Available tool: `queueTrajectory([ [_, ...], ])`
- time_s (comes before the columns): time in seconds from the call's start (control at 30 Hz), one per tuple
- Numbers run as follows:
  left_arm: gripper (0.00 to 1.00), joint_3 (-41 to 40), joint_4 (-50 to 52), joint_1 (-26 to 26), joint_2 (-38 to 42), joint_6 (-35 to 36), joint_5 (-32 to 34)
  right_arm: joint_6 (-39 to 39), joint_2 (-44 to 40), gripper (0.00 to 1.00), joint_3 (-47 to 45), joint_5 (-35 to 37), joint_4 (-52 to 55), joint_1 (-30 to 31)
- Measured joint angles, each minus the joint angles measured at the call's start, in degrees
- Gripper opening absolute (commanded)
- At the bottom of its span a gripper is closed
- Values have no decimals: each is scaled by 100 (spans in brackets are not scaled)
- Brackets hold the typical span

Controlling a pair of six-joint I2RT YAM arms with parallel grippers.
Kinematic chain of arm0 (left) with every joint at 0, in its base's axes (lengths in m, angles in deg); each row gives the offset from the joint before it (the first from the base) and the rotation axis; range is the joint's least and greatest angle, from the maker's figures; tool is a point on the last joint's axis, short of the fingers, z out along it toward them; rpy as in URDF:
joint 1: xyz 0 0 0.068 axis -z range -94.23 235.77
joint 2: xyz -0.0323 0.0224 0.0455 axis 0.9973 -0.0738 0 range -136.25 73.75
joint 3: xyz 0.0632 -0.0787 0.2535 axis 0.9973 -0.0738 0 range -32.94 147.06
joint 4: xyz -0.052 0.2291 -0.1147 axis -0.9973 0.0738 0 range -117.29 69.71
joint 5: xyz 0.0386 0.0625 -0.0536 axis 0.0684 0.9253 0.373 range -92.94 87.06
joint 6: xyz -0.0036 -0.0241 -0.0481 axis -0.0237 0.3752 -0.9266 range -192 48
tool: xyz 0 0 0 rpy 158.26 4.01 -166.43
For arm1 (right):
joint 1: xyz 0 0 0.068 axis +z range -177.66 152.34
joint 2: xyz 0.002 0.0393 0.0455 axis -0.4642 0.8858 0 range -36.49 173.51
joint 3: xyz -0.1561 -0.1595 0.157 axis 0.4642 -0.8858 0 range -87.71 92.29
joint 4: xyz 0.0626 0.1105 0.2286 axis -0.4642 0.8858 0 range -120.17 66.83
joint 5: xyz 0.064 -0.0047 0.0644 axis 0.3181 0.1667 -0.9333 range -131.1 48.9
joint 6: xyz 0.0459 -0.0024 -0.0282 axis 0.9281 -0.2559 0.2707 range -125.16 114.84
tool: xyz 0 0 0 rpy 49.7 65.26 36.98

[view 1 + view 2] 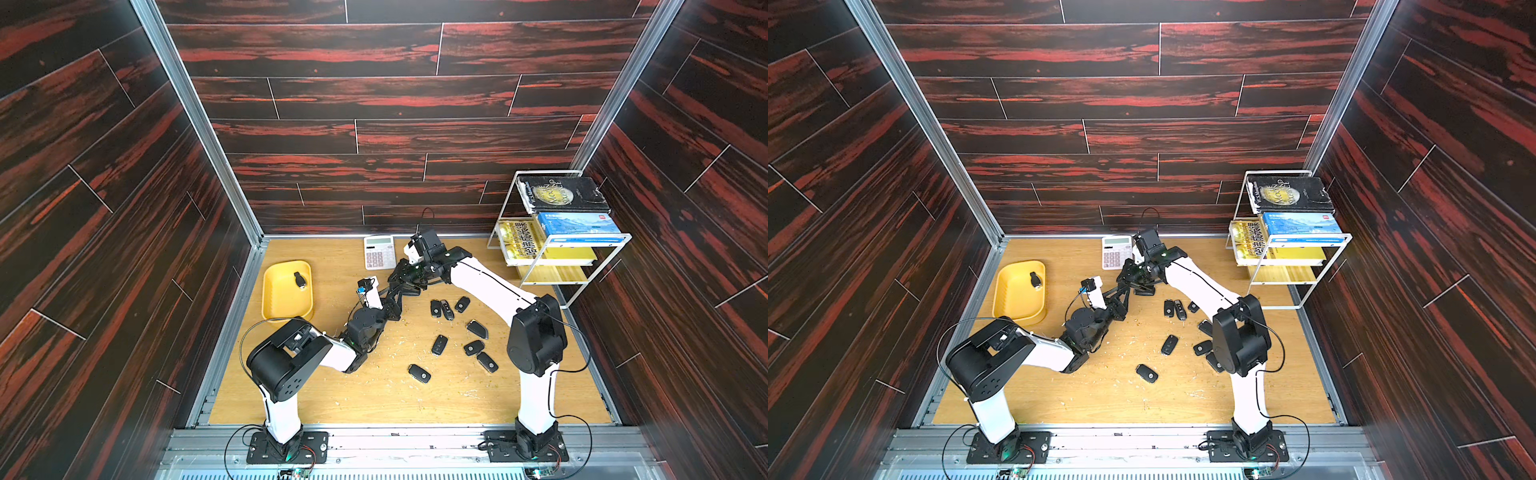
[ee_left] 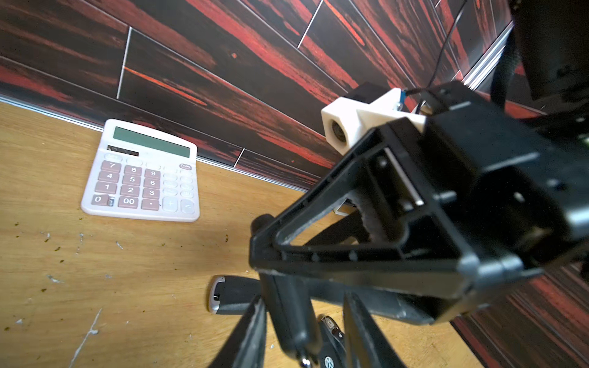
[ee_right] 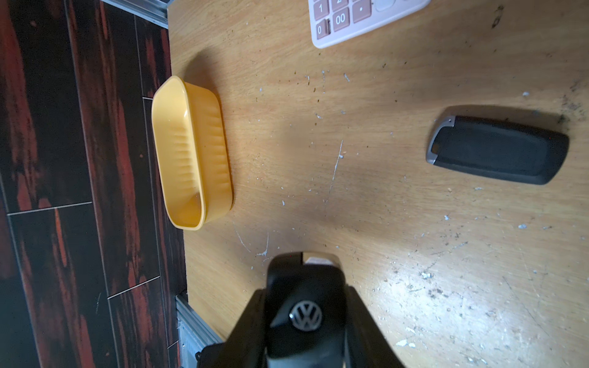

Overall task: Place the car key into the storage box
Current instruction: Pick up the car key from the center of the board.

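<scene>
The right tool (image 3: 304, 321) is closed on one car key (image 3: 306, 286), a black one with a VW badge. It holds this key in the air above the desk (image 3: 382, 207), well apart from the storage box (image 1: 282, 303). The left tool (image 2: 304, 299) comes to the same key from the other side. Its two fingers (image 2: 250, 331) stand on either side of the key, but I cannot tell if they press on it or if a gap remains. In both top views the two tools meet near the middle of the desk, in front of the calculator (image 1: 379, 251).

The storage box is one yellow tray near the left edge of the desk. One small black key (image 1: 300, 279) lies inside it, in its far half.

On the desk I count nine more keys:
- one flat black fob (image 3: 497, 149) with a silver end, just below the tools
- a row of three (image 1: 446, 309) to the right of it
- a loose group of five (image 1: 473, 347) nearer to the front

That makes eleven keys in all. There is one white calculator, lying by the back wall. One white wire rack (image 1: 555, 283) stands in the far right corner, and I can count three books (image 1: 563, 195) in it.
</scene>
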Motion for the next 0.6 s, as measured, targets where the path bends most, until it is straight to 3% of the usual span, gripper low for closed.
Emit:
queueTrajectory([
  [0.17,29,0,-107,0,-57,-55,-66,61,-118,31,-79,-85,-111,0],
  [0.3,15,0,-98,-22,-66,-205,2,72,-120,31,-83,-151,-223,-11],
  [0.6,17,0,-125,-39,-68,-267,24,59,-122,31,-87,-208,-295,-22],
])
